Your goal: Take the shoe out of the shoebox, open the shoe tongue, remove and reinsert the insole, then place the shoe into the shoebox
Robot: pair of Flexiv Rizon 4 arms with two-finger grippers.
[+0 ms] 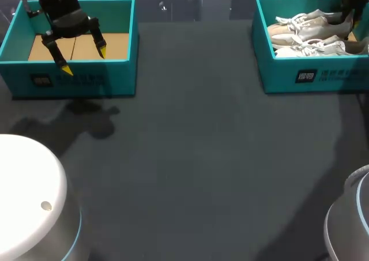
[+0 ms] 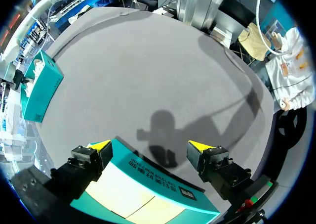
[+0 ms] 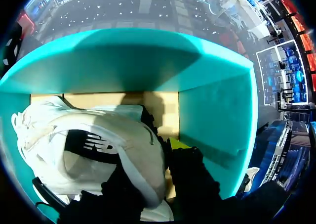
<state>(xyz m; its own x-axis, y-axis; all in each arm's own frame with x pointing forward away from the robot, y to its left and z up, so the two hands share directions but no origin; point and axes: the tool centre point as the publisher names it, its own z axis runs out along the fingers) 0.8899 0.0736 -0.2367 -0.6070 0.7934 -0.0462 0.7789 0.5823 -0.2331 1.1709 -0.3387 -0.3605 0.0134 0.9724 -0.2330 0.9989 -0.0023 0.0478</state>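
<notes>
A pair of white and beige shoes (image 1: 308, 36) lies in the teal shoebox (image 1: 311, 76) at the back right. My right gripper (image 1: 349, 16) is down in that box at its right end. In the right wrist view the right gripper (image 3: 159, 159) is shut on the heel of the farther shoe (image 3: 94, 145), one finger on each side of the heel wall. My left gripper (image 1: 85, 61) hangs open and empty over the front wall of a second teal box (image 1: 75, 79) at the back left; that box (image 2: 148, 177) shows only a bare cardboard floor under the gripper (image 2: 150, 146).
The dark grey table (image 1: 196, 157) lies between the two boxes. The white domes of the arm bases (image 1: 26, 192) stand at the front left and front right corners. The shoebox (image 2: 42, 88) shows far across the table in the left wrist view.
</notes>
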